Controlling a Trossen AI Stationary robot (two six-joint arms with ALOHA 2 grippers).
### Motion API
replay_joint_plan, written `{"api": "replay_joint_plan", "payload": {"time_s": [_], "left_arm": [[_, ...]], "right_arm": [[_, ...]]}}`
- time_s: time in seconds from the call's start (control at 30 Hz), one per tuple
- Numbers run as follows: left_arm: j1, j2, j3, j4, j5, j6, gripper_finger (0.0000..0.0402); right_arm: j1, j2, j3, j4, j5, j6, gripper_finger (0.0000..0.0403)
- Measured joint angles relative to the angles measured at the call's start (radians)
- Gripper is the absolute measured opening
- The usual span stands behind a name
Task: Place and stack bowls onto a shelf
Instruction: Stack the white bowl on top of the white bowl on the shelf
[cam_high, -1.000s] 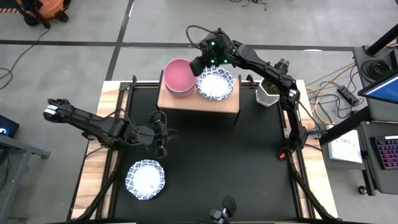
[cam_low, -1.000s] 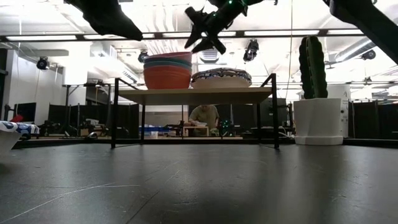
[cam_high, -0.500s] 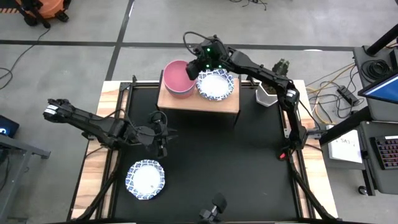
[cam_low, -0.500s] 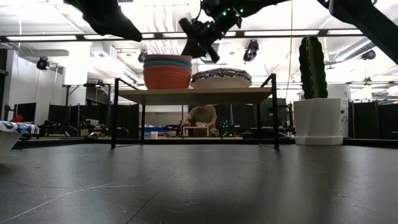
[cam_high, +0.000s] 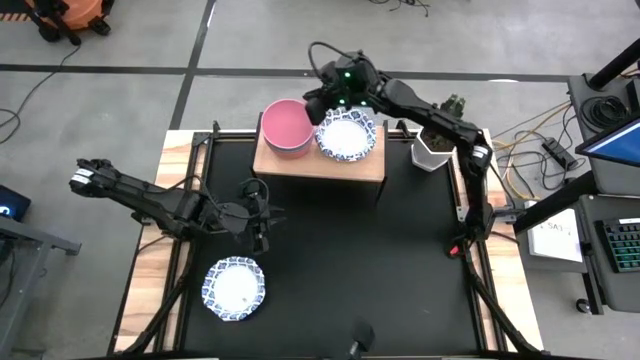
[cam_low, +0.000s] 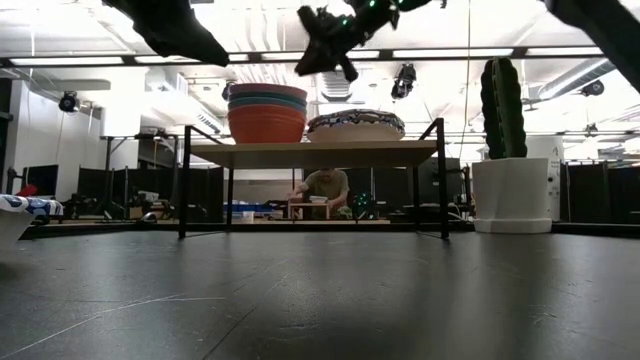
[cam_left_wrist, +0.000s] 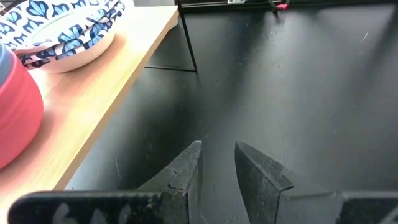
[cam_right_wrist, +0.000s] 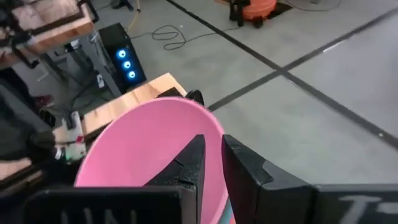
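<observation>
- Lone patterned bowl (cam_high: 234, 288): it sits on the desk (cam_high: 350, 260) toward the near-left corner and is not yet shelved. Risk: a scalloped rim gives my fingers poor purchase. If I pinch on a dip of the scallop, the bowl could tilt or slip on the lift.
- Left pincer (cam_high: 260, 238): it hangs over the desk's left half, between that bowl and the shelf (cam_high: 320, 165). The fingers stand a narrow gap apart with nothing between them. Risk: I judge that gap too tight to straddle a rim, so descending without widening it would push the bowl instead of taking it.
- Plain stack (cam_high: 287, 125), pink on top: it stands on the shelf's left end, close to the left and far edges. Risk: it is tall with little board beside it, so a sideways knock could send it off that end.
- Right pincer (cam_high: 318, 103): it is above the shelf, over the seam between the two stacks and clear of the pink rim in the low view. The fingers are nearly together and hold nothing. Risk: any drop or leftward swing here clips the pink rim and shifts the stack.
- Patterned stack (cam_high: 347, 135): it is on the shelf's right half, just beside the plain stack. Risk: it is a low, wide pile, and a bowl added off-centre may seat crooked on the scallops.
- Cactus pot (cam_high: 432, 152): it is off the shelf's right end at the desk's far edge. Risk: my right arm passes over it, so a low retreat could topple it.
</observation>
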Motion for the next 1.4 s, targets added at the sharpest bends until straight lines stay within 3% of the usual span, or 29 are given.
{"api": "replay_joint_plan", "payload": {"time_s": [0.13,0.23,0.43,0.77,0.87,1.03,1.1,1.23,1.33,1.4], "left_arm": [[0.000,0.000,-0.001,0.014,0.000,0.000,0.0077],[0.000,0.000,-0.001,0.061,0.000,-0.003,0.0077],[0.000,0.005,-0.005,0.221,-0.001,0.064,0.0077],[0.075,0.025,-0.005,0.621,-0.105,0.476,0.0077],[0.166,0.025,0.003,0.688,-0.137,0.571,0.0077],[0.423,0.030,0.059,0.671,-0.097,0.551,0.0077],[0.540,0.041,0.083,0.639,-0.034,0.501,0.0077],[0.758,0.093,0.132,0.572,0.192,0.382,0.0059],[0.867,0.152,0.171,0.550,0.315,0.316,0.0012],[0.910,0.193,0.195,0.551,0.340,0.282,0.0008]], "right_arm": [[0.040,-0.077,-0.055,-0.042,-0.001,-0.091,0.0043],[0.094,-0.159,-0.175,-0.007,-0.003,-0.139,0.0043],[0.227,-0.380,-0.566,0.209,-0.002,-0.193,0.0043],[0.475,-0.707,-1.200,0.585,0.008,-0.218,0.0043],[0.534,-0.768,-1.338,0.729,0.008,-0.219,0.0043],[0.551,-0.854,-1.458,0.813,0.012,-0.211,0.0043],[0.551,-0.882,-1.485,0.818,0.012,-0.199,0.0043],[0.551,-0.915,-1.528,0.812,0.011,-0.191,0.0043],[0.551,-0.929,-1.538,0.812,0.011,-0.194,0.0043],[0.551,-0.933,-1.539,0.813,0.011,-0.206,0.0043]]}}
